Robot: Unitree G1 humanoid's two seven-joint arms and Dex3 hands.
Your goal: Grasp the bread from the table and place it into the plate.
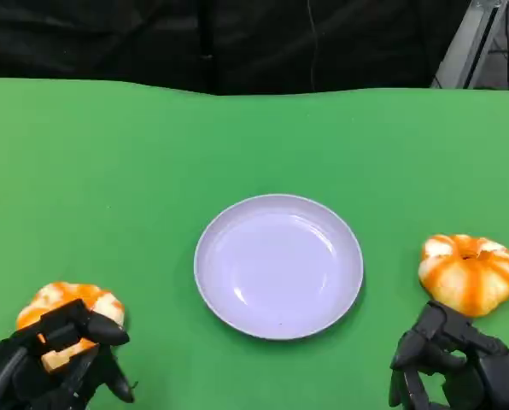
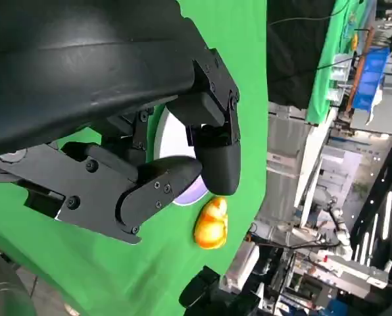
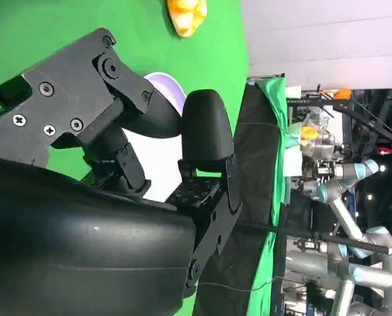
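Two round orange-and-white breads lie on the green table. The left bread [image 1: 71,301] is at the near left, and my left hand [image 1: 54,363] reaches over its near edge, fingers apart and covering part of it. In the left wrist view nothing lies between the left fingers [image 2: 216,161]. The right bread [image 1: 468,272] [image 2: 211,224] lies at the near right, just beyond my right hand [image 1: 459,363], which is empty with nearly closed fingers [image 3: 206,128]. The pale lilac plate [image 1: 229,256] [image 2: 166,138] [image 3: 164,84] sits empty between them. The right wrist view shows the left bread [image 3: 187,13] across the table.
The green cloth runs to the table's far edge [image 1: 254,90], with a dark curtain behind it. A metal frame [image 1: 472,38] stands at the back right. Lab equipment and other robot arms [image 3: 341,184] show beyond the table in the wrist views.
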